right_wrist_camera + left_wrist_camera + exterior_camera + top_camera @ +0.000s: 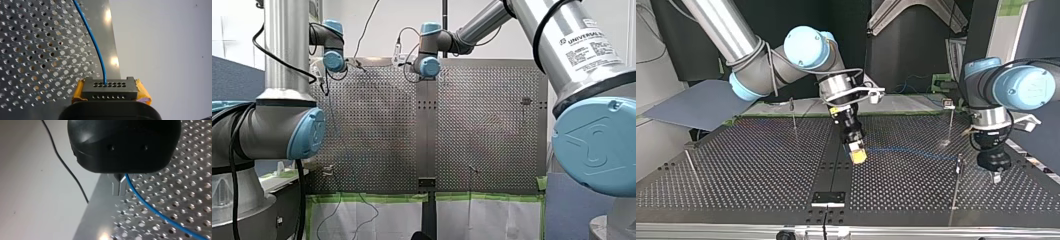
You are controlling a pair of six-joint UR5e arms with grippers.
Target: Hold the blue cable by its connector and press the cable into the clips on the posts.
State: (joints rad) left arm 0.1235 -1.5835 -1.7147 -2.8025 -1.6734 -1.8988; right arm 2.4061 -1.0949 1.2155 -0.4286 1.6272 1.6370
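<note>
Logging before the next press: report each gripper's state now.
Left gripper: closed; cable beside it, grip unclear.
Right gripper: closed on connector.

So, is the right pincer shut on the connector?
Shut: yellow pads of the right pincer clamp the connector on both sides.

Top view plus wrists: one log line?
right gripper: shut on connector | left gripper: shut | blue cable: runs from connector past left gripper

White wall point(407, 12), perhaps blue-grey partition point(232, 80)
</note>
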